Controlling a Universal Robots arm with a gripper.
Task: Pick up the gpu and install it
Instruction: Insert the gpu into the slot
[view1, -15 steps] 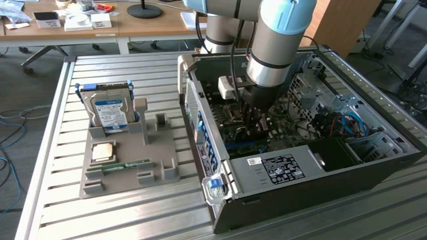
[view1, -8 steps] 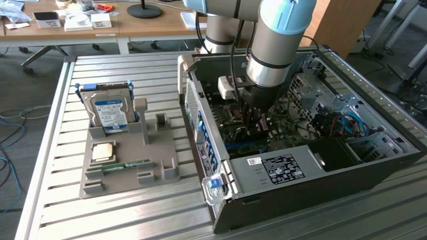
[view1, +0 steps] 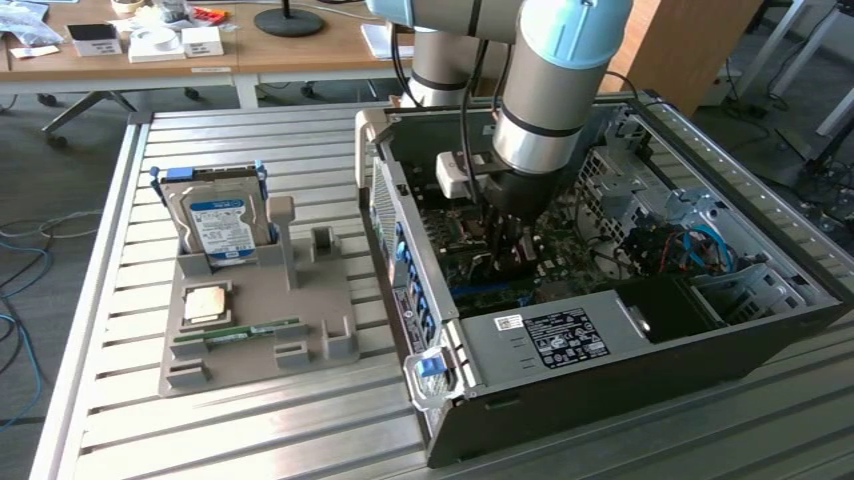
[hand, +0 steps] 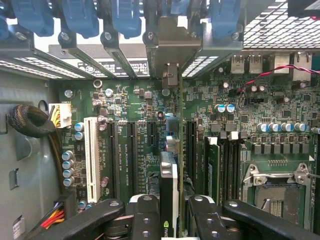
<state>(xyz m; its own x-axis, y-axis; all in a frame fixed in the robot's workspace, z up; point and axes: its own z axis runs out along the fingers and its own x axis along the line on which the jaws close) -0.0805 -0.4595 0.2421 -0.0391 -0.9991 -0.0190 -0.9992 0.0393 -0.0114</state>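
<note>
Exterior view: a slatted metal worktop (view1: 240, 430) carries an open computer case (view1: 601, 400), which lies along the worktop's edge at the exterior view's right. A grey holder (view1: 314, 330) sits nearer the edge at the exterior view's left. In the holder a hard drive (view1: 220, 225) with a blue-white label stands upright at the far end. A square chip (view1: 203, 303) lies flat near the middle. A slim green memory stick (view1: 238, 333) lies just beside the chip, toward the worktop's near edge. The arm reaches straight down into the case, with the tool (view1: 515, 255) low over the motherboard. A labelled power supply (view1: 561, 335) sits in the case's near corner.

Wrist view: the tool (hand: 171, 202) is closed partway, its two dark fingers (hand: 145, 215) pressed against either face of the gpu (hand: 169, 172). The gpu stands on edge over the motherboard (hand: 125, 100), among the black expansion slots and well apart from the white slot (hand: 91, 157). Its metal bracket (hand: 170, 50) meets the rear wall of the case, below a row of blue latches (hand: 125, 17). An empty processor socket (hand: 277, 185) lies to one side. Whether the card is seated in a slot cannot be told.
</note>
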